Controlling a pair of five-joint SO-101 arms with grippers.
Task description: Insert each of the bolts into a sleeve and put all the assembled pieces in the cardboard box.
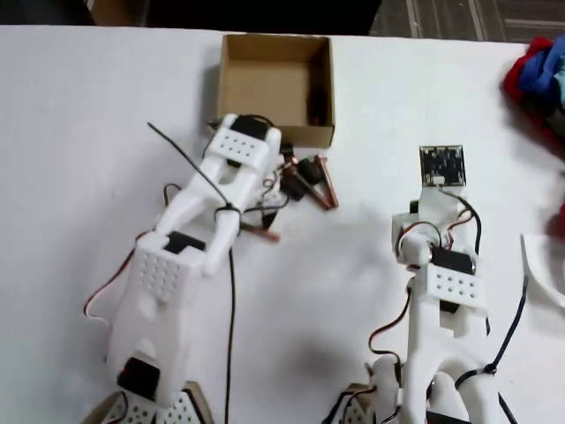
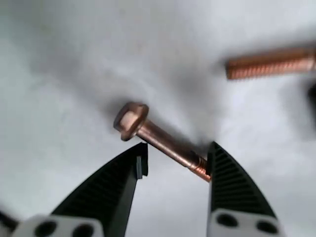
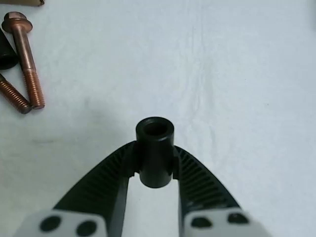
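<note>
A copper bolt (image 2: 158, 138) lies on the white table between the open fingers of my left gripper (image 2: 175, 155); its threaded tip touches one finger (image 2: 227, 177). In the high view this bolt (image 1: 262, 231) lies beside the left arm, in front of the cardboard box (image 1: 275, 84). My right gripper (image 3: 155, 153) is shut on a black sleeve (image 3: 155, 133), held above the table with its bore facing outward. More bolts (image 3: 22, 54) and a black sleeve (image 3: 6, 52) lie farther off, the same cluster (image 1: 313, 177) just in front of the box.
A dark piece (image 1: 313, 104) rests inside the box at its right wall. Another bolt's thread (image 2: 269, 63) lies beyond the left gripper. Coloured cloth (image 1: 538, 75) sits at the back right, and a white curved object (image 1: 540, 274) at the right edge.
</note>
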